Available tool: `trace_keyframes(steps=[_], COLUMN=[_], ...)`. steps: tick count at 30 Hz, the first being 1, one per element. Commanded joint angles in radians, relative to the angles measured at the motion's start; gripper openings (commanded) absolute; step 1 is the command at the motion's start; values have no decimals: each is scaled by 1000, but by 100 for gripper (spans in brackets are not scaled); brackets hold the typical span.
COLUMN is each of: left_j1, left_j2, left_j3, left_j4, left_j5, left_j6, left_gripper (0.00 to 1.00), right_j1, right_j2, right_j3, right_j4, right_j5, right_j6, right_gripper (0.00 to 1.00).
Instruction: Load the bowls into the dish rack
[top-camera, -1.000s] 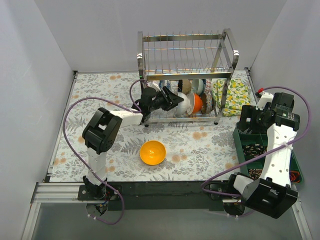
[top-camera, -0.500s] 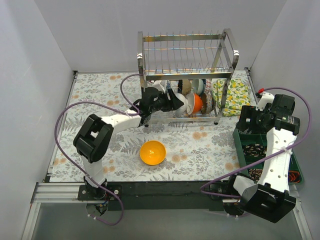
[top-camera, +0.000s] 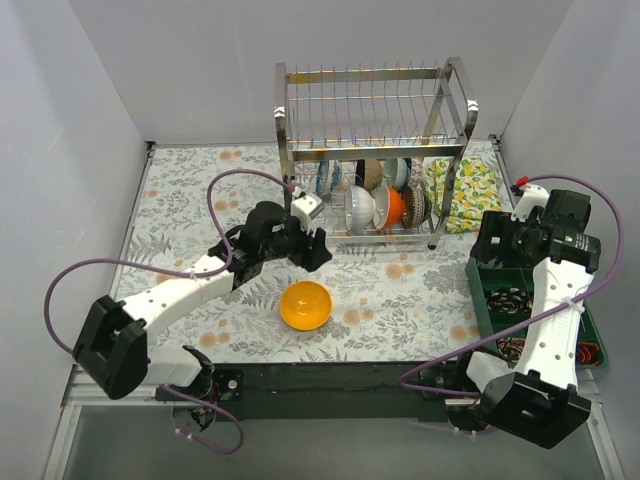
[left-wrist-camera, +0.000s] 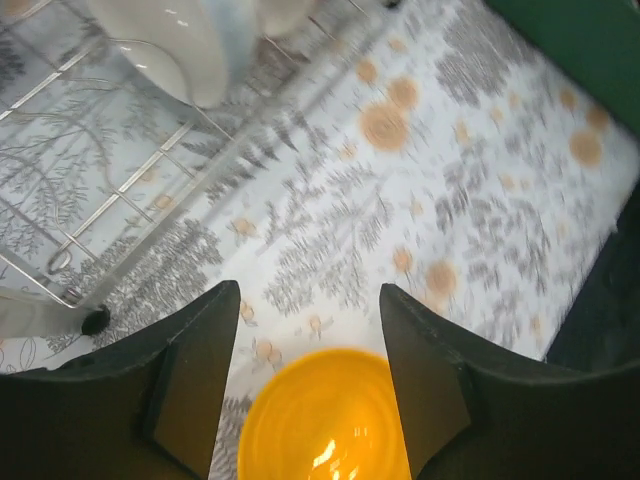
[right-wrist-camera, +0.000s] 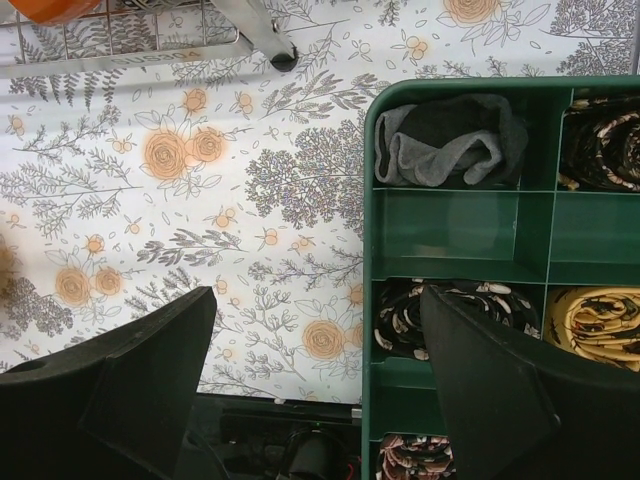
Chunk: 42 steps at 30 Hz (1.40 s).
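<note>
A yellow bowl sits upright on the floral cloth in front of the dish rack. It also shows at the bottom of the left wrist view. My left gripper is open and empty, just above and behind the yellow bowl; its fingers frame the bowl's far rim. Several bowls stand on edge in the rack's lower tier: white, orange, brown, blue-patterned. The white bowl shows in the left wrist view. My right gripper is open and empty over the green tray's left edge.
A green compartment tray with rolled fabrics stands at the right, seen also in the right wrist view. A lemon-print cloth lies right of the rack. The rack's foot and lower wires are close by.
My left gripper has pulled back out of the rack's lower tier, leaving the white bowl there, and moved toward the yellow bowl. The right arm has barely moved.
</note>
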Motion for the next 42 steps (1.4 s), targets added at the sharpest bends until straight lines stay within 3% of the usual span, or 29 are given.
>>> trace_keyframes(steps=[1, 4, 10, 24, 28, 29, 32, 37, 42], left_j1=[-12, -26, -128, -285, -319, -329, -342, -343, -273], left_j2=[-145, -167, -177, -190, -187, -188, -205, -245, -409], left_j3=[-44, -30, -70, -271, -297, -297, -279, -186, -28], left_j4=[-249, -444, -627, -369, -323, -327, -378, -510, -694], left_j5=[307, 412, 296, 21, -20, -19, -4, -28, -91], left_j6=[484, 704, 899, 888, 925, 921, 913, 867, 795], left_gripper=[57, 55, 52, 47, 29, 18, 1, 0, 0], right_j1=[-5, -5, -2, 42, 47, 48, 51, 71, 122], right_j2=[-31, -60, -94, -108, -111, -111, -111, -103, -85], right_j3=[31, 22, -19, 5, -1, -3, -6, 0, 23], right_j4=[27, 38, 52, 61, 62, 62, 67, 70, 78], right_j5=[-33, -51, -90, -79, -67, -67, -65, -64, -56], right_j6=[-13, -13, 2, 11, 10, 11, 11, 14, 14], right_gripper=[92, 92, 92, 92, 92, 92, 92, 92, 93])
